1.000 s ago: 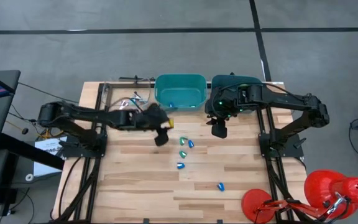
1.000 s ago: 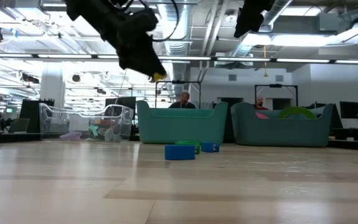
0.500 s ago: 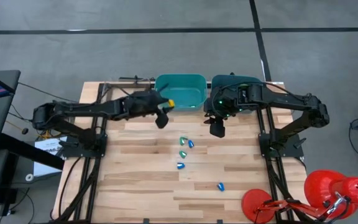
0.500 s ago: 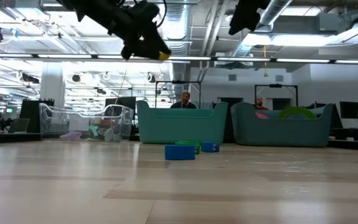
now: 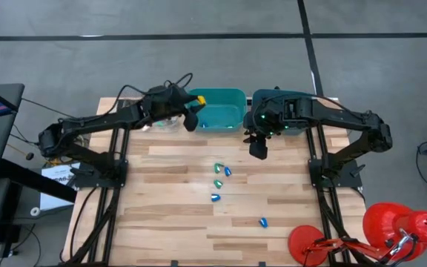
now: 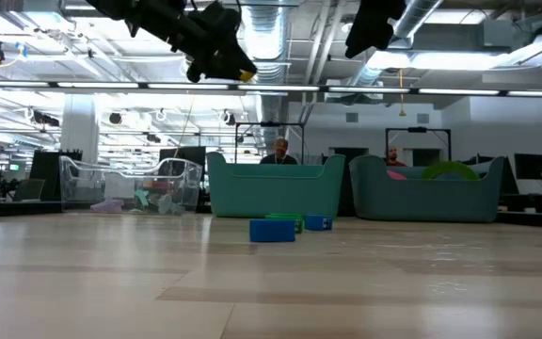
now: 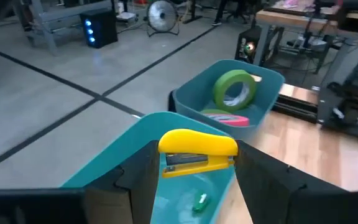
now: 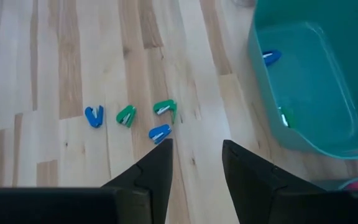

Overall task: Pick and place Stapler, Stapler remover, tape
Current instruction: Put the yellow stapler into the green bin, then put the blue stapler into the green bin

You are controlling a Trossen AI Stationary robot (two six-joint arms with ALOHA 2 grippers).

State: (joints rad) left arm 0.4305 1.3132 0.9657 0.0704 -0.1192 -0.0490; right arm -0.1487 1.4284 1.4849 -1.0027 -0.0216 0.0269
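Observation:
My left gripper [image 5: 191,119] is shut on a yellow stapler [image 7: 197,152] and hangs high over the near-left rim of the light teal bin [image 5: 215,110]; in the low view the stapler [image 6: 246,71] shows at its tip. That bin holds small blue and green pieces [image 8: 270,57]. The darker bin [image 7: 229,81] beside it holds a green tape roll [image 7: 235,90] standing on edge and a pink one [image 7: 229,118] lying flat. Several small blue and green stapler removers [image 5: 218,178] lie mid-table. My right gripper [image 5: 258,148] is open, raised near the bins above the removers [image 8: 160,132]. My left gripper pinches the yellow stapler along its length [image 7: 185,163], one finger at each end. The stapler's rounded top [image 7: 197,142] shows between the fingers. It is lifted clear and lies about level above the teal bin.
A clear container [image 6: 125,184] with oddments stands left of the bins at the far edge. One blue remover [image 5: 262,221] lies alone toward the near right. Red lamp-like objects [image 5: 402,226] sit off the table's near-right corner. People show in the room behind [image 6: 280,151].
My left gripper has carried the stapler up and toward the far edge, from over the middle of the table to the teal bin's rim, staying shut on it. The removers on the table have not moved.

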